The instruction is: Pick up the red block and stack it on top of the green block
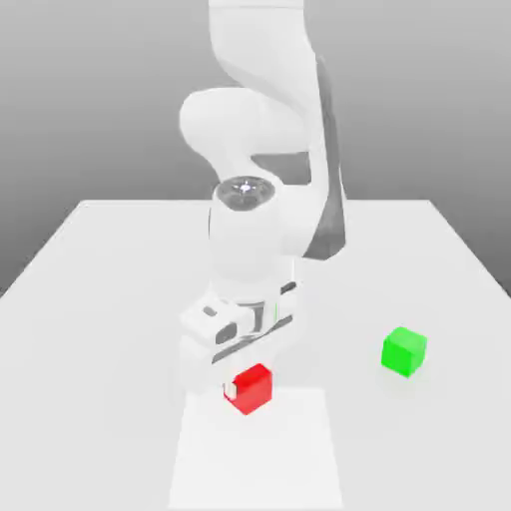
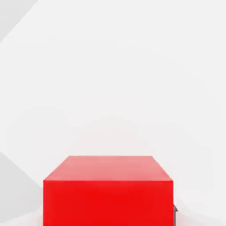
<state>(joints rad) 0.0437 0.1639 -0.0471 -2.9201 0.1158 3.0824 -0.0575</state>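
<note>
Gripper (image 1: pixel 243 382) clamped tight on red block (image 1: pixel 252 387), low on table (image 1: pixel 120 259); green block (image 1: pixel 403 350) at its 2 o'clock, well apart, bare on top; grasp done; lift, carry, stack left

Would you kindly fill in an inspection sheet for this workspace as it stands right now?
Surface: white table, flat, with a brighter white patch under the arm.
Job's things: red block sits on the table at the gripper, at the back edge of the white patch; green block sits apart from it, towards the exterior view's right, with nothing on top. Stacking is not yet done.
Clutter: nothing seen.
Grippers: gripper is down at the table, shut on the red block; in the hand view the red block sits close up.
Cables: nothing seen.
Surroundings: plain grey backdrop behind the table.
</note>
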